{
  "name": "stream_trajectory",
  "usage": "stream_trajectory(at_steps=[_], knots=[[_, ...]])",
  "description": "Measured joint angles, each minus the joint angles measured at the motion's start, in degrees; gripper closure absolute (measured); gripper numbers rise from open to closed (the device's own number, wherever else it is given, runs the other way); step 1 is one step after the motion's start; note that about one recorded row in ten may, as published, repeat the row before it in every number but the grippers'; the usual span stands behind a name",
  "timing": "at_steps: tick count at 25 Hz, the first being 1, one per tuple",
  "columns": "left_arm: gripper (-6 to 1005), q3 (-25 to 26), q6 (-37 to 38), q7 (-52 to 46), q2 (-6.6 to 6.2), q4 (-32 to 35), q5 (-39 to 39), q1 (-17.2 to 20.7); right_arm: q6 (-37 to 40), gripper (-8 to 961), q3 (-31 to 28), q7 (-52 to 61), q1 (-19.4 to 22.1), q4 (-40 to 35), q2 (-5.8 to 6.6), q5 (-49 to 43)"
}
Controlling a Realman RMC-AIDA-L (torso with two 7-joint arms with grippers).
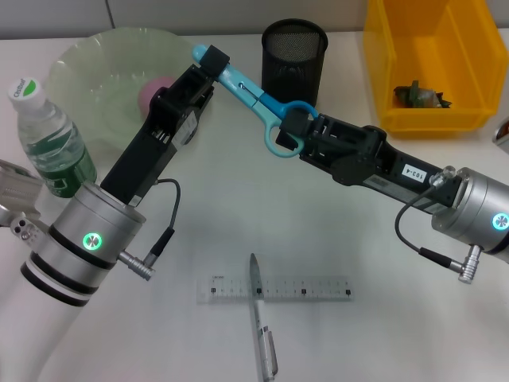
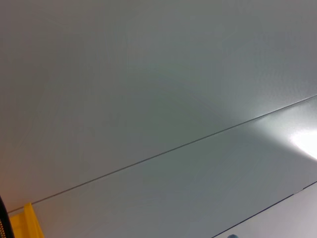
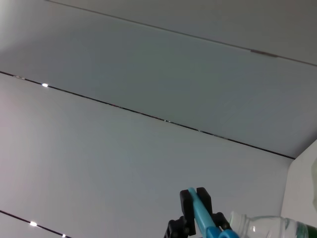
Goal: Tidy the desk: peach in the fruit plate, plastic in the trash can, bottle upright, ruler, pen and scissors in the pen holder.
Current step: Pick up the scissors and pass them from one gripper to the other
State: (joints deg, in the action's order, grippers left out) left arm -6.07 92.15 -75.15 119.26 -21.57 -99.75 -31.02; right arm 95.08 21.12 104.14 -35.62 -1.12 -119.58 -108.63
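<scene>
Scissors (image 1: 254, 97) between both end effectors

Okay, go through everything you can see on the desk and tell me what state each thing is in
Scissors: lifted, held at the blade end.
Left gripper: shut on the blade end.
Right gripper: closing on the handle end.
Bottle: upright, capped.
Peach: in the fruit plate.
Pen holder: upright.
Ruler: flat on the desk.
Pen: lying across the ruler.
Trash can: holds plastic.
</scene>
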Motion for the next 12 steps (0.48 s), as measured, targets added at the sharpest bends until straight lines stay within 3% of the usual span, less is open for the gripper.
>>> stream_trajectory(at_steps=[5,12], knots=[[834,0.02,-0.1,0.01,0.0,0.0,0.0,0.0,0.03,634,0.2,0.0,-0.41,0.0,-0.03,0.0],[828,-0.09,-0.4,0.01,0.0,0.04,0.0,0.0,-0.14,635,0.24,0.0,-0.64,0.24,-0.04,0.0]])
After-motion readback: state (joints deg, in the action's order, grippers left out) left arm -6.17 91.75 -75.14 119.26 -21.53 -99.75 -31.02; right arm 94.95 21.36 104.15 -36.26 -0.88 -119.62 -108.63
